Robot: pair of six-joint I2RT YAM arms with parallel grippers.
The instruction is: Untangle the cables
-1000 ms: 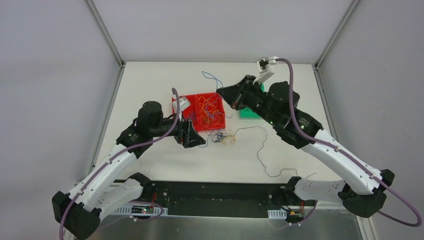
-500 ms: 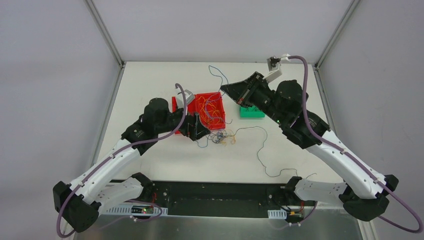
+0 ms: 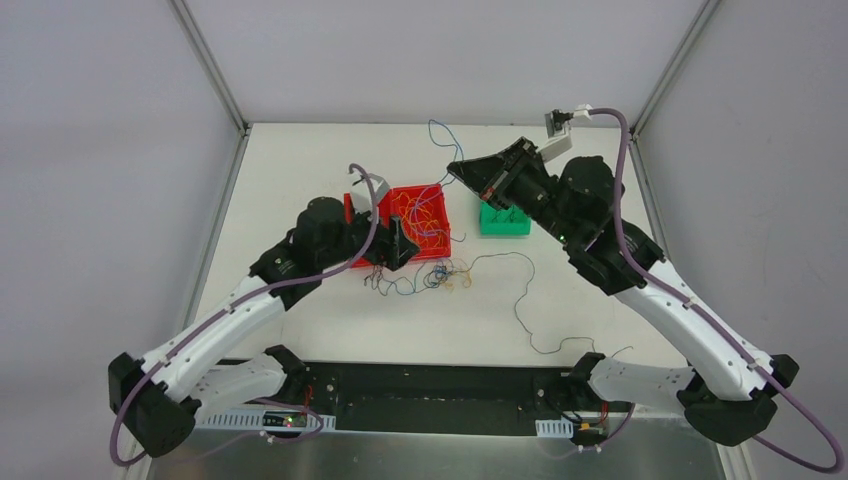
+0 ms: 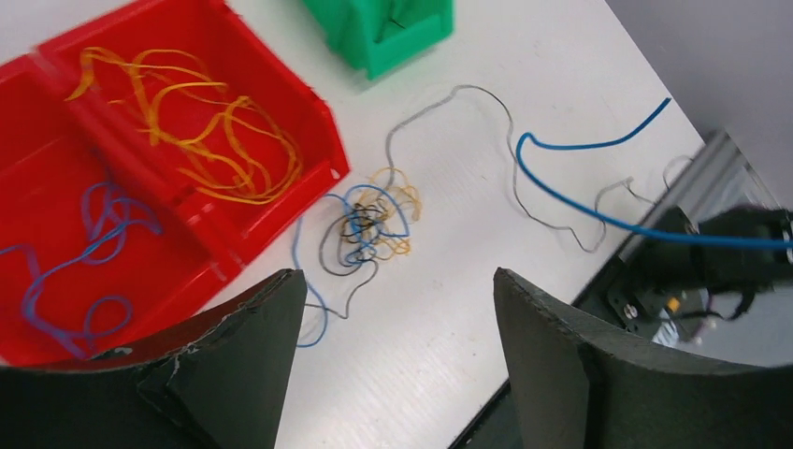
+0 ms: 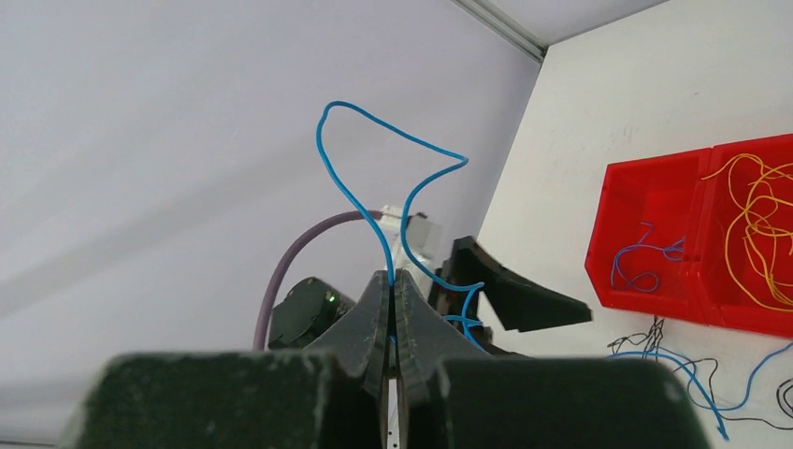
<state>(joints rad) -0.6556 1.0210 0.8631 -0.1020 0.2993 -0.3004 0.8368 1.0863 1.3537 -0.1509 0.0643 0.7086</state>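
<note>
Swinging up and toward the far right, the right arm has carried its blue cable (image 5: 372, 140) higher off the desk (image 3: 300, 170). Meanwhile the left arm has pushed forward to the near edge of the red bins (image 4: 281, 201). The right fingers (image 5: 393, 281) are pinched tight on that blue cable, whose loose loop arcs above them. Whether its trailing end is free of the knot I cannot tell. The left fingers (image 4: 393, 290) stand spread wide with nothing between them, poised above the knot.

Sorting looks partly done. Orange cables (image 4: 187, 140) lie in the right red bin and blue ones (image 4: 75, 243) in the left. A thin grey cable (image 4: 486, 131) lies loose on the desk to the right of the knot, still running into it. What remains is the knot (image 4: 365, 224) itself, a small snarl of blue, black and orange strands on the desk just near of the red bins. The lifted blue cable is not yet put away either. A green bin (image 3: 503, 218) sits to the right of the red pair; what it holds I cannot tell.
</note>
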